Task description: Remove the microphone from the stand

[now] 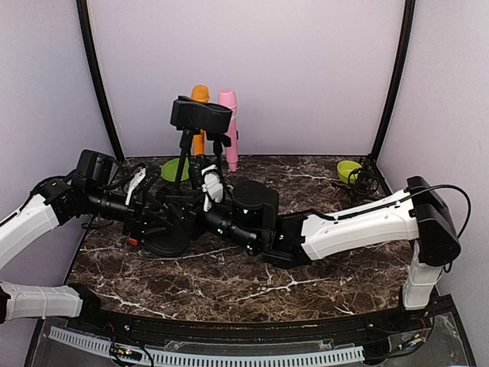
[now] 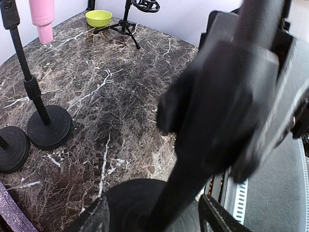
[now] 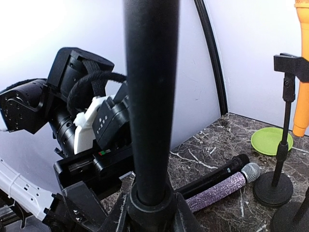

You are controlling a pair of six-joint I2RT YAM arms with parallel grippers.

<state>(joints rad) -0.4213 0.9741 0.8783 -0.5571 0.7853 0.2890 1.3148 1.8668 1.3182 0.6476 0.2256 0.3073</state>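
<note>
A black stand has its round base (image 1: 170, 238) held off the table, and its pole (image 3: 150, 96) rises to a black clip head (image 1: 200, 113). That head holds no microphone. My right gripper (image 3: 152, 212) is shut on the pole's collar, low on the stand (image 1: 197, 208). My left gripper (image 2: 157, 220) is open, its jaws straddling the pole just above the base (image 1: 157, 222). An orange microphone (image 1: 200, 95) and a pink microphone (image 1: 228, 126) stand upright in stands behind. A black microphone (image 3: 212, 176) and a purple glitter microphone (image 3: 219, 190) lie on the table.
A green plate (image 1: 174, 170) lies at the back left and a green bowl (image 1: 348, 170) with a small tripod (image 2: 126, 24) at the back right. Two more round stand bases (image 2: 49, 126) sit close by. Black frame posts stand at the rear corners.
</note>
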